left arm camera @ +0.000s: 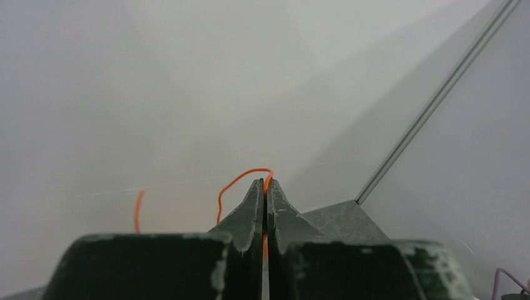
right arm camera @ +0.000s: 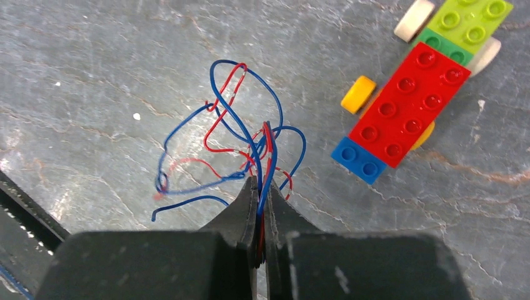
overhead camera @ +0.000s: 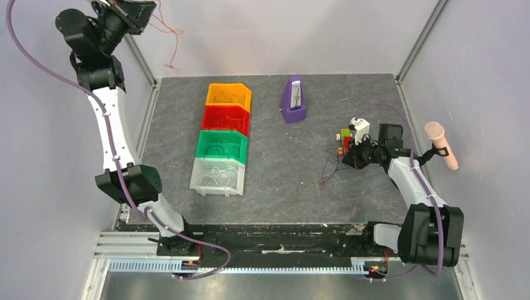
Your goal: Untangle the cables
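My left gripper (left arm camera: 265, 182) is pinched tight on an orange wire (left arm camera: 240, 178). The wire loops up out of the fingertips and curls down on the left, with another short bit showing further left. That arm is raised high in the far left corner, off the table, against the pale wall (left arm camera: 187, 75), and the wire dangles free below it.

My right gripper (right arm camera: 261, 182) is clamped on a loose knot of blue and red wires (right arm camera: 219, 106). The strands run straight up between the closed fingers, then fan out into loops lying on the grey table (right arm camera: 94, 62). It sits low on the right side of the table, and the knot trails toward the near left of it.

Just to the far right of the knot, not touching it, there's a toy brick car (right arm camera: 406, 119) in red, blue and green with yellow and white wheels.

At centre left, a row of four bins (overhead camera: 222, 145) runs orange, red, green and clear from far to near. The clear one holds white wires. A purple metronome (overhead camera: 293, 100) stands upright beyond the middle, and a pink microphone (overhead camera: 440, 144) sits at the right edge.
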### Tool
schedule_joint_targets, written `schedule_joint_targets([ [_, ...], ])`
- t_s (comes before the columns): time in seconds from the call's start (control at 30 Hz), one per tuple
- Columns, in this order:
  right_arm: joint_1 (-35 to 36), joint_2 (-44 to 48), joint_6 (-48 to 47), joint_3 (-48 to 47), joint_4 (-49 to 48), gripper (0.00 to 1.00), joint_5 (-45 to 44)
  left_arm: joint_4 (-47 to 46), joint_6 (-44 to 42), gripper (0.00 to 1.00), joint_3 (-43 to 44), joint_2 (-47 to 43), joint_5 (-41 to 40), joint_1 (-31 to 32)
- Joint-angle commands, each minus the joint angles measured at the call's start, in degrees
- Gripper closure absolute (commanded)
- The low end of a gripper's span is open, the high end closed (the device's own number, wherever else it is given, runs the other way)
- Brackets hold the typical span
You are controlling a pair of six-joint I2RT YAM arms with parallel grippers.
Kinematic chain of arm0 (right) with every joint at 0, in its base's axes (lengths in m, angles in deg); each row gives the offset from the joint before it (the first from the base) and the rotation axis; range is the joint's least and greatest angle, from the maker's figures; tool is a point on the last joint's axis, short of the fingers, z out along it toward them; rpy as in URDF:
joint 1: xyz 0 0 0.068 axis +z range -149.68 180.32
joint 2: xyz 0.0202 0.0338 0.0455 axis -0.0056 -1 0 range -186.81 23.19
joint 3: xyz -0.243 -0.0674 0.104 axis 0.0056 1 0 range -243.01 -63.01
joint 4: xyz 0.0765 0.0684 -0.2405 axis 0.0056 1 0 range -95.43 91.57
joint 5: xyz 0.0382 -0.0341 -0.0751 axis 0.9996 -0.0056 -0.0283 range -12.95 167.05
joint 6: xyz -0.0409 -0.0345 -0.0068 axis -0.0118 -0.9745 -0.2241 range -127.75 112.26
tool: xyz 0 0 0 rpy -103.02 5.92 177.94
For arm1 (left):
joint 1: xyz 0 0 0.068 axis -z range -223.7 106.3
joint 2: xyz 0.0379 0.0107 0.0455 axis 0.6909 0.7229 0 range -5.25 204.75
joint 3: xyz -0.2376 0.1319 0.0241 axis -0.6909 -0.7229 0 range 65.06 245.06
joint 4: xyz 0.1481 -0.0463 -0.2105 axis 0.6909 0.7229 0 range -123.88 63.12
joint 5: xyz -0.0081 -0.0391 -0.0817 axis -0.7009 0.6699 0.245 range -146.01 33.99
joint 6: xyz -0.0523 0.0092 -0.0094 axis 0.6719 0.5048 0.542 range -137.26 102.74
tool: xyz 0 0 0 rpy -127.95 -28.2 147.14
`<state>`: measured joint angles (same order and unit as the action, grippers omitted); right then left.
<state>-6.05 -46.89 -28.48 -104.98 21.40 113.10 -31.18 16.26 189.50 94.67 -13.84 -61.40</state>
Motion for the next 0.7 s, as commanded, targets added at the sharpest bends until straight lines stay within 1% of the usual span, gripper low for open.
schedule_joint_targets([
  [0.0, 1.65, 1.99, 2.16, -3.48, -0.52, 1.0, 3.15, -2.41, -2.46, 0.98, -0.43, 1.52, -1.48, -0.12],
  [0.13, 2.88, 1.96, 3.13, -4.33, -0.29, 1.0, 3.31, -11.36, 1.24, 0.98, -4.88, 3.03, 2.98, 0.95],
  [0.2, 3.29, 1.97, 3.59, -4.6, -0.29, 1.0, 3.32, -14.14, 1.36, 0.98, -7.33, 3.35, 5.16, 2.75],
  [0.33, 3.82, 1.93, 3.94, -5.08, 0.02, 1.0, 3.06, -13.86, -5.61, 0.98, -10.05, 4.02, 6.31, 6.84],
  [0.47, 3.99, 1.98, 3.93, -5.61, 1.04, 1.0, 2.86, -12.27, -10.54, 0.98, -10.36, 6.46, 3.55, 9.72],
  [0.67, 4.16, 2.38, 4.82, -6.09, 1.47, 1.0, 2.88, -9.09, -18.63, 0.98, -12.31, 9.38, -0.93, 11.99],
])
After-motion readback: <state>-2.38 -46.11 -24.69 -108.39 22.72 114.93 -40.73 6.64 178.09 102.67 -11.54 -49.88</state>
